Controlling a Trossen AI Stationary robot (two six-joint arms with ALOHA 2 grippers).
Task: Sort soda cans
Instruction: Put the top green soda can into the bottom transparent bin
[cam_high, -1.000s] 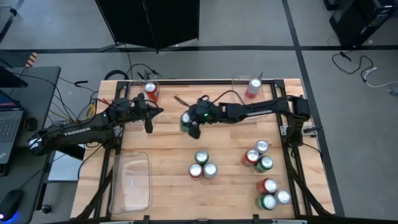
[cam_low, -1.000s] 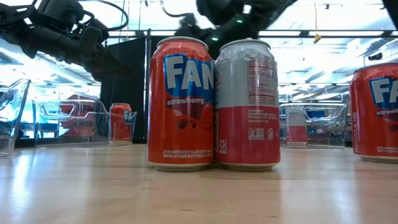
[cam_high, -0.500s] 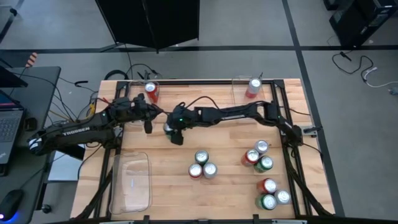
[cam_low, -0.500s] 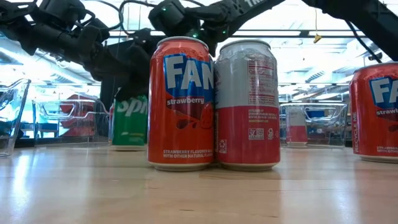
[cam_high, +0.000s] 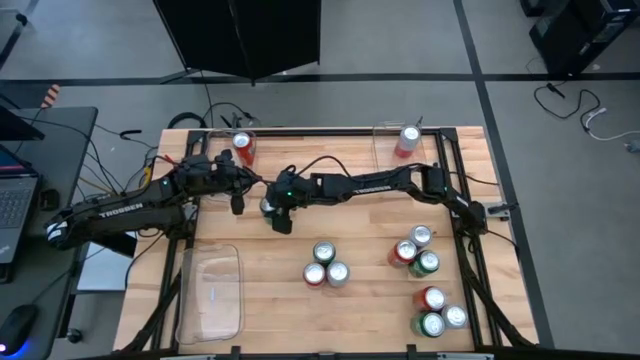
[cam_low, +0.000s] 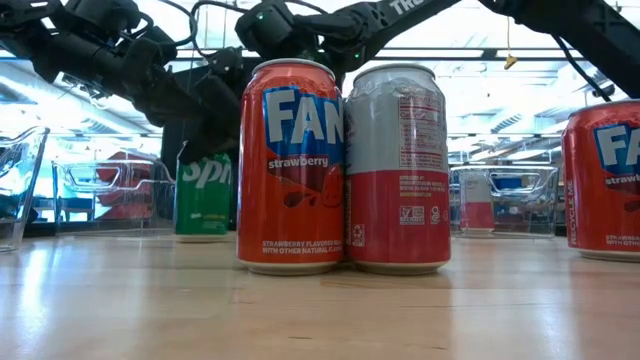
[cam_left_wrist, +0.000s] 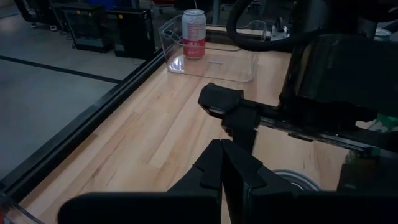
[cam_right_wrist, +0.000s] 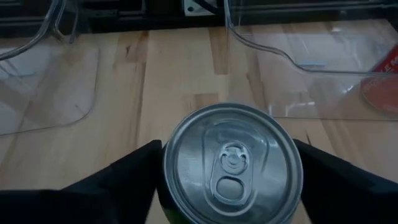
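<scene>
At table level, a red can (cam_low: 291, 165) and a silver-and-red can (cam_low: 398, 168) stand upright and touching at the front, with another red can (cam_low: 603, 180) at the frame's edge. From above, the near half of the table (cam_high: 270, 300) carries a trio of cans (cam_high: 325, 264), three more (cam_high: 414, 250) to their right, and a further three (cam_high: 436, 311) at the near right corner. An empty clear bin (cam_high: 211, 293) lies at the near left.

Farther back, the right gripper (cam_high: 272, 208) reaches across to the table's left half, its fingers (cam_right_wrist: 127, 168) spread on either side of an upright green can (cam_right_wrist: 232, 163), standing on the wood. The fingers sit just beside the can's wall; whether they touch it cannot be told. In the low view this green can (cam_low: 203, 194) stands behind the front pair.

Just beside it, the left gripper (cam_high: 238, 201) hangs with its fingers (cam_left_wrist: 230, 165) pressed together, holding nothing.

At the far edge, a red can (cam_high: 243, 148) stands in a clear bin (cam_high: 232, 135) at the left, and a silver-and-red can (cam_high: 407, 141) in another bin (cam_high: 385, 135) at the right.
</scene>
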